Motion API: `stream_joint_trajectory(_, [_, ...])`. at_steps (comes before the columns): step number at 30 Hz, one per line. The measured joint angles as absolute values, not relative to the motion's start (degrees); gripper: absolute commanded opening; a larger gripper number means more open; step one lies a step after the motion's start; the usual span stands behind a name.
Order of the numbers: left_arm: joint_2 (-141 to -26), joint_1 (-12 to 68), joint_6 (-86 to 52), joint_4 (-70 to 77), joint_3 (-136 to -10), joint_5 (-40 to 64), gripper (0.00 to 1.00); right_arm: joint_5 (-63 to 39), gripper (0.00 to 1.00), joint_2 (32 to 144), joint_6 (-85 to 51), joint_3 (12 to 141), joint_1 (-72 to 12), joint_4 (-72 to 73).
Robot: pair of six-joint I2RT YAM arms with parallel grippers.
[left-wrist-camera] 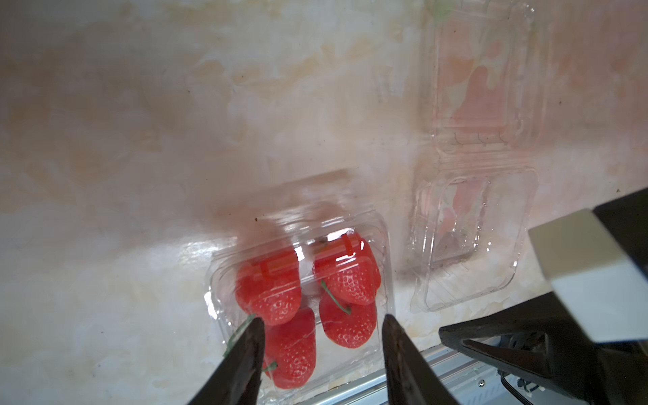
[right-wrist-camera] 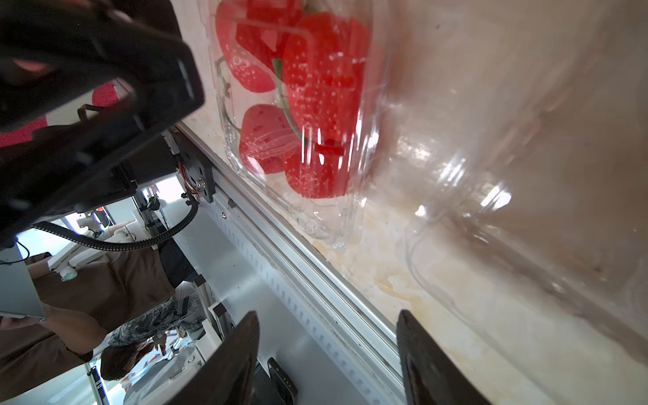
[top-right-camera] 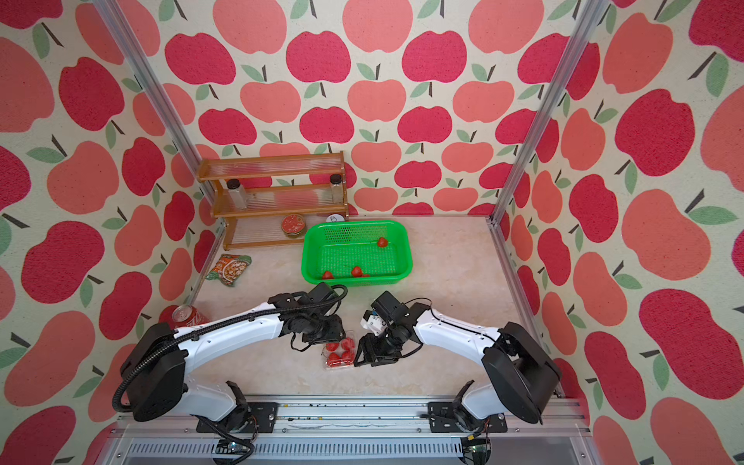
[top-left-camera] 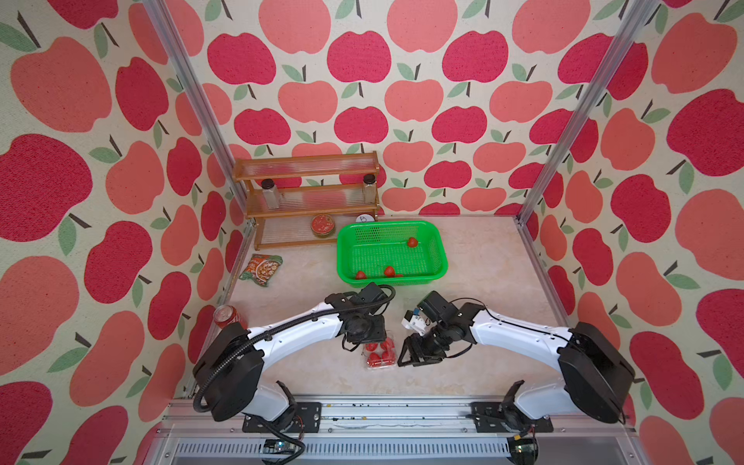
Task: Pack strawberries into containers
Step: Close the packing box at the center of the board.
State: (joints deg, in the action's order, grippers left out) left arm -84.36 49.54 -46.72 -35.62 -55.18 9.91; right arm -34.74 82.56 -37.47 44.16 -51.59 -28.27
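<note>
Jaws of the left gripper [left-wrist-camera: 321, 322] stand parted, empty, over a clear container [left-wrist-camera: 384, 252] of four strawberries [left-wrist-camera: 347, 280] on the tabletop [left-wrist-camera: 105, 140]; beside it lies an empty open container [left-wrist-camera: 470, 245]; right gripper [right-wrist-camera: 326, 319] jaws parted, empty.

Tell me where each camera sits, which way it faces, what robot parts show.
Both top views: high over the base, looking down and forward at the table and green basket; left arm and right arm show.
Left wrist: on the left arm, looking down past the open left gripper at the filled container.
Right wrist: on the right arm, low, looking past the open right gripper toward the front rail.
Shared: both wrist views show that container.
</note>
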Motion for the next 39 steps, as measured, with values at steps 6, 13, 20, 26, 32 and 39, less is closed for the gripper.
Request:
stream_joint_trajectory(6, [-88.2, 50.9, -45.5, -35.9, -58.4, 9.9, 0.52, -36.1, 0.64, 84.2, -37.5, 45.8, -53.0, -27.9])
stream_joint_trajectory(13, [-89.5, 51.2, -45.4, -36.4, -58.6, 9.9, 0.51, -36.1, 0.64, 88.1, -37.5, 46.8, -53.2, -25.7])
stream_joint_trajectory(20, [-89.6, 51.2, -45.4, -36.7, -58.6, 9.9, 0.51, -36.2, 0.63, 92.1, -37.5, 47.2, -53.0, -23.1])
stream_joint_trajectory(26, [-89.6, 51.2, -45.4, -36.9, -58.6, 9.9, 0.5, -36.9, 0.52, 94.1, -37.5, 48.5, -52.7, -21.1])
stream_joint_trajectory(32, [-89.6, 51.2, -45.4, -36.9, -58.6, 9.9, 0.5, -37.6, 0.44, 95.0, -37.7, 48.5, -52.7, -20.0])
stream_joint_trajectory(39, [-89.6, 51.1, -45.5, -36.9, -58.6, 9.9, 0.49, -38.9, 0.43, 95.0, -37.7, 48.1, -52.7, -18.3])
